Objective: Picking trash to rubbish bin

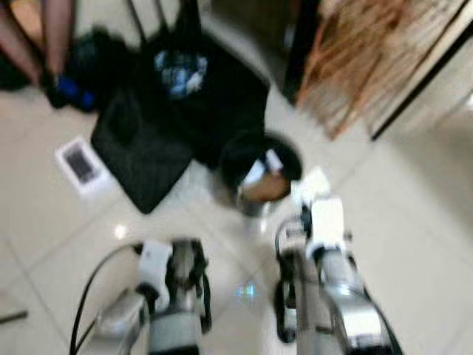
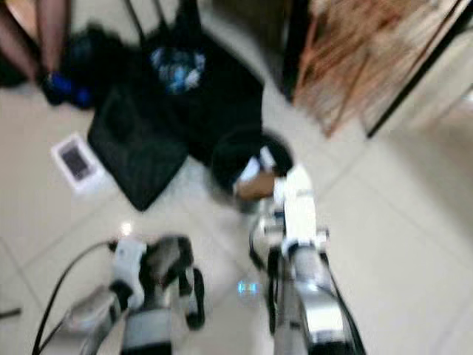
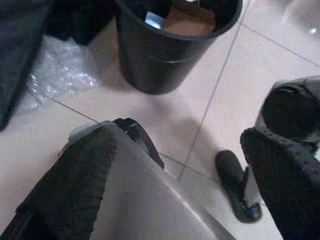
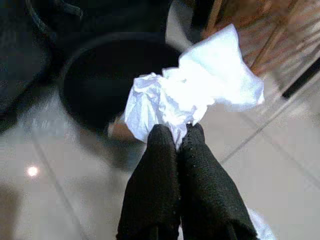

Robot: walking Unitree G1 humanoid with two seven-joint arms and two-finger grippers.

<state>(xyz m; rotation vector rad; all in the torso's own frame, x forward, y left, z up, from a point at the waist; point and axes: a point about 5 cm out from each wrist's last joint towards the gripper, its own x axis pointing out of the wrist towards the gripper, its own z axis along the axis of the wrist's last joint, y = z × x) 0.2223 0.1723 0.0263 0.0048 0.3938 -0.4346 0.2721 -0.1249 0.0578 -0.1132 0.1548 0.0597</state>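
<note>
Setting: glossy pale tiled floor [image 1: 414, 244], head views blurred. Landmark: round black rubbish bin [image 1: 260, 171], standing upright on the tiles.

Bin contents: a brown cardboard piece [image 3: 189, 21] and a small pale scrap [image 3: 154, 20], both lying inside below the rim.

Right gripper [image 4: 176, 134]: the two black fingers are pressed together on a crumpled white tissue [image 4: 195, 95]. The tissue bunches out past the fingertips and hangs to the right of the bin, not over its dark opening. In the head views the right arm reaches forward so that its white end lies just beside the bin.

Left gripper [image 3: 190, 150]: fingers spread apart with nothing between them, held low above the floor on the near side of the bin, well short of it.

Behind the bin: black bags [image 1: 148, 140] heaped on the floor, touching or nearly touching the bin's far side. Crinkled clear plastic [image 3: 57, 75] lies on the tiles beside the bin. A white flat packet [image 1: 81, 164] lies beside the bags. A person's legs [image 1: 44, 37] stand further off past the bags. A wooden slatted panel [image 1: 369, 59] leans behind the bin on its other side.
</note>
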